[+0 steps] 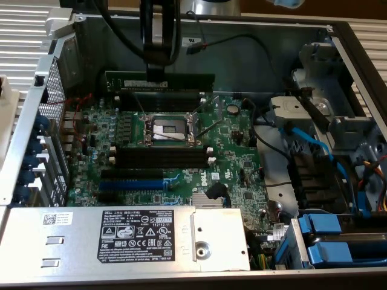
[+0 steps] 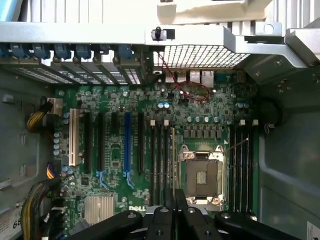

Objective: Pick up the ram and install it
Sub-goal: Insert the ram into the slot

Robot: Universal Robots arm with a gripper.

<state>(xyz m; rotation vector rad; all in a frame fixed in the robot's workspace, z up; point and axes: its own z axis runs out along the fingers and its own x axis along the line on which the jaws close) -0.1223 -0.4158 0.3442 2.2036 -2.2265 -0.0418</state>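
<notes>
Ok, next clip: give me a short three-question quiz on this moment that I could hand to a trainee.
1. True or false: the claw is shut on the ram, which hangs above the motherboard rather than sitting in a slot.
2. The blue expansion slot holds: A) a card, B) nothing, C) the ram.
3. What colour are the end clips on the black slots beside the CPU socket?
Key: 1 true; 2 B; 3 white.
</notes>
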